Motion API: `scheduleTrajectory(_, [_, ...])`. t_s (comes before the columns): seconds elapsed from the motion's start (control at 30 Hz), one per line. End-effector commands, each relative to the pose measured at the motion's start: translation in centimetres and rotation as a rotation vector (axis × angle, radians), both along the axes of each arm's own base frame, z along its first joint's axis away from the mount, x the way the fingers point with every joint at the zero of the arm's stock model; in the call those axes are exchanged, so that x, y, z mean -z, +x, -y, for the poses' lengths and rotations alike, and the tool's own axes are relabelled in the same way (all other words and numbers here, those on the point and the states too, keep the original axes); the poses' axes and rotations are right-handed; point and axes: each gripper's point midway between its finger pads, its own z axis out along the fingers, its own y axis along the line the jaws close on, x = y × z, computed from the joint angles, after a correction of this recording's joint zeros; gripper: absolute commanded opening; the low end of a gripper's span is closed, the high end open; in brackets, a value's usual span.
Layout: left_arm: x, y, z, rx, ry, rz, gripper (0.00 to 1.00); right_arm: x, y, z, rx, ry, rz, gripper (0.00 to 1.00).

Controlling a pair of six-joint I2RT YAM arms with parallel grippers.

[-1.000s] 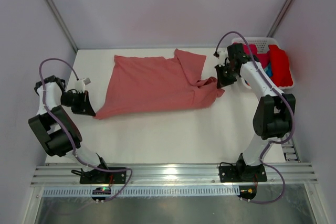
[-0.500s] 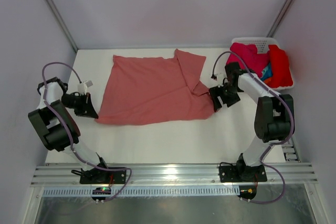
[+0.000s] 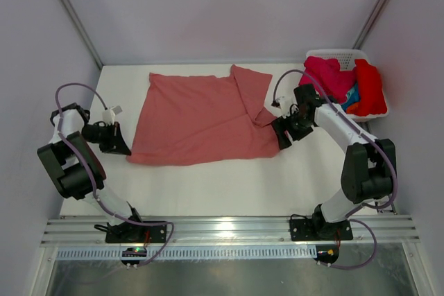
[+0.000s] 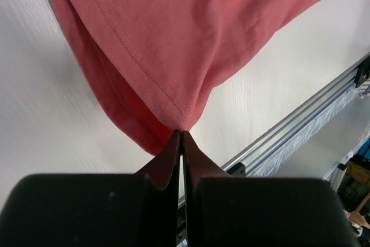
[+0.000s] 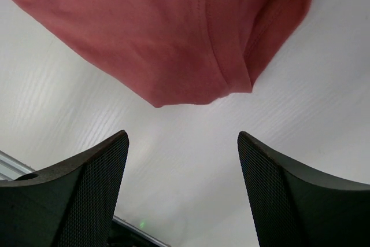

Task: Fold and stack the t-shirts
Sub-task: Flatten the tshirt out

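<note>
Where everything in the scene rests, table (image 3: 208, 185): white, bare along its near half, with an aluminium rail (image 3: 229, 230) across the near edge.
Salmon t-shirt (image 3: 201, 116): spread mostly flat on the far half of the table, between the two arms; its right side is folded over itself, with a flap pointing toward the far edge. The near-left corner is drawn to a point at the left claw. The near-right corner lies on the table just in front of the right claw.
White basket (image 3: 343, 52): at the far right corner of the table, piled with the other shirts.
Magenta t-shirt (image 3: 326, 74): heaped in the left part of the basket.
Red t-shirt (image 3: 371, 88): bunched in the right part, hanging over the rim.
Blue cloth (image 3: 354, 93): a small patch showing between the magenta and the red.
Left arm (image 3: 69, 164): bent at the table's left edge, wrist turned toward the shirt.
Right arm (image 3: 361, 164): reaching from its base toward the shirt's right end, beside the basket.
Left gripper (image 4: 182, 134): clenched, its tips pinching the stitched hem corner of the salmon t-shirt (image 4: 173, 27), low over the table.
Right gripper (image 5: 181, 137): spread wide and grasping nothing; the salmon t-shirt (image 5: 162, 27) lies ahead of the fingers, not between them.
</note>
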Motion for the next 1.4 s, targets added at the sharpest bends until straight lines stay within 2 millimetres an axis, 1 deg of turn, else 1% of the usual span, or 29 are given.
scheduleTrajectory(0.0, [-0.2, 0.4, -0.1, -0.026, 0.002, 0.038, 0.0, 0.9, 0.4, -1.7, -0.064, -0.014, 0.014, 0.79])
scheduleTrajectory(0.07, [-0.2, 0.3, -0.1, -0.031, 0.009, 0.041, 0.0, 1.5, 0.1, -2.5, -0.096, -0.032, 0.013, 0.79])
scheduleTrajectory(0.13, [-0.1, 0.3, -0.2, -0.034, 0.021, 0.051, 0.0, 2.2, -0.2, -2.8, -0.115, -0.055, 0.015, 0.79])
scheduleTrajectory(0.17, [0.0, 0.3, -0.1, -0.038, 0.019, 0.048, 0.0, 2.4, 0.1, -2.9, -0.124, -0.083, 0.042, 0.79])
scheduleTrajectory(0.23, [0.0, 0.3, -0.1, -0.041, 0.021, 0.053, 0.0, 2.9, -0.1, -2.9, -0.133, -0.106, 0.054, 0.79])
scheduleTrajectory(0.33, [0.0, 0.3, 0.1, -0.041, 0.011, 0.054, 0.0, 3.3, 0.3, -2.6, -0.122, -0.13, 0.069, 0.79])
scheduleTrajectory(0.53, [-0.3, 0.5, 0.5, -0.048, -0.017, 0.063, 0.0, 4.3, 2.2, -1.6, -0.089, -0.203, 0.117, 0.79])
scheduleTrajectory(0.57, [-0.3, 0.5, 0.6, -0.049, -0.02, 0.063, 0.0, 5.0, 2.3, -1.5, -0.087, -0.217, 0.105, 0.79])
scheduleTrajectory(0.63, [-0.3, 0.4, 0.6, -0.051, -0.023, 0.061, 0.0, 5.3, 3.0, -1.4, -0.081, -0.23, 0.11, 0.76])
scheduleTrajectory(0.67, [-0.2, 0.4, 0.6, -0.05, -0.022, 0.06, 0.0, 5.9, 2.9, -1.4, -0.083, -0.235, 0.094, 0.73])
scheduleTrajectory(0.73, [-0.2, 0.3, 0.6, -0.05, -0.023, 0.058, 0.0, 6.2, 3.3, -1.5, -0.084, -0.235, 0.089, 0.53])
scheduleTrajectory(0.77, [-0.1, 0.3, 0.6, -0.048, -0.019, 0.057, 0.0, 6.8, 3.2, -1.6, -0.086, -0.236, 0.072, 0.43])
scheduleTrajectory(0.8, [-0.1, 0.2, 0.6, -0.047, -0.018, 0.056, 0.0, 6.8, 3.4, -1.7, -0.09, -0.232, 0.066, 0.25])
scheduleTrajectory(0.83, [-0.1, 0.2, 0.6, -0.049, -0.02, 0.057, 0.0, 7.0, 3.3, -1.9, -0.095, -0.221, 0.054, 0.16])
scheduleTrajectory(0.87, [0.0, 0.2, 0.7, -0.047, -0.022, 0.054, 0.0, 7.1, 3.3, -2.1, -0.1, -0.217, 0.047, 0.08])
scheduleTrajectory(0.9, [0.1, 0.1, 0.7, -0.046, -0.021, 0.053, 0.0, 7.2, 3.2, -2.1, -0.103, -0.215, 0.036, 0.03])
scheduleTrajectory(0.93, [0.2, 0.1, 0.7, -0.047, -0.021, 0.05, 0.0, 7.2, 3.0, -2.3, -0.107, -0.206, 0.026, 0.03])
scheduleTrajectory(0.97, [0.3, 0.0, 0.6, -0.046, -0.018, 0.05, 0.0, 6.8, 3.1, -2.4, -0.106, -0.2, 0.029, 0.03])
scheduleTrajectory(1.03, [0.6, -0.1, 0.6, -0.045, -0.013, 0.045, 0.0, 5.2, 2.8, -2.5, -0.106, -0.185, 0.037, 0.03])
scheduleTrajectory(1.07, [0.7, -0.1, 0.5, -0.045, -0.007, 0.046, 0.0, 3.7, 3.3, -3.2, -0.115, -0.155, 0.062, 0.03])
scheduleTrajectory(1.1, [0.8, 0.0, 0.5, -0.045, -0.008, 0.044, 0.0, 1.9, 3.1, -3.2, -0.119, -0.144, 0.076, 0.03])
scheduleTrajectory(1.13, [0.9, 0.0, 0.5, -0.046, -0.012, 0.04, 0.0, 0.6, 3.4, -3.4, -0.122, -0.134, 0.093, 0.03])
scheduleTrajectory(1.17, [0.8, 0.2, 0.6, -0.046, -0.019, 0.043, 0.0, -2.0, 5.0, -4.0, -0.123, -0.118, 0.158, 0.03])
scheduleTrajectory(1.2, [0.8, 0.3, 0.5, -0.051, -0.021, 0.045, 0.0, -3.4, 5.1, -4.0, -0.128, -0.12, 0.16, 0.03])
scheduleTrajectory(1.23, [0.9, 0.6, 0.5, -0.054, -0.029, 0.046, 0.0, -4.3, 5.8, -4.1, -0.131, -0.121, 0.172, 0.03])
scheduleTrajectory(1.27, [0.8, 0.7, 0.6, -0.06, -0.042, 0.044, 0.0, -7.3, 7.8, -4.6, -0.123, -0.109, 0.247, 0.03])
scheduleTrajectory(1.3, [0.6, 1.0, 0.7, -0.062, -0.055, 0.052, 0.0, -7.6, 8.7, -4.8, -0.123, -0.119, 0.246, 0.03])
scheduleTrajectory(1.33, [0.6, 1.2, 0.7, -0.063, -0.061, 0.051, 0.0, -8.4, 9.6, -5.1, -0.121, -0.115, 0.267, 0.03])
scheduleTrajectory(1.37, [0.7, 1.2, 0.7, -0.065, -0.067, 0.046, 0.0, -10.8, 11.5, -5.7, -0.112, -0.097, 0.336, 0.03])
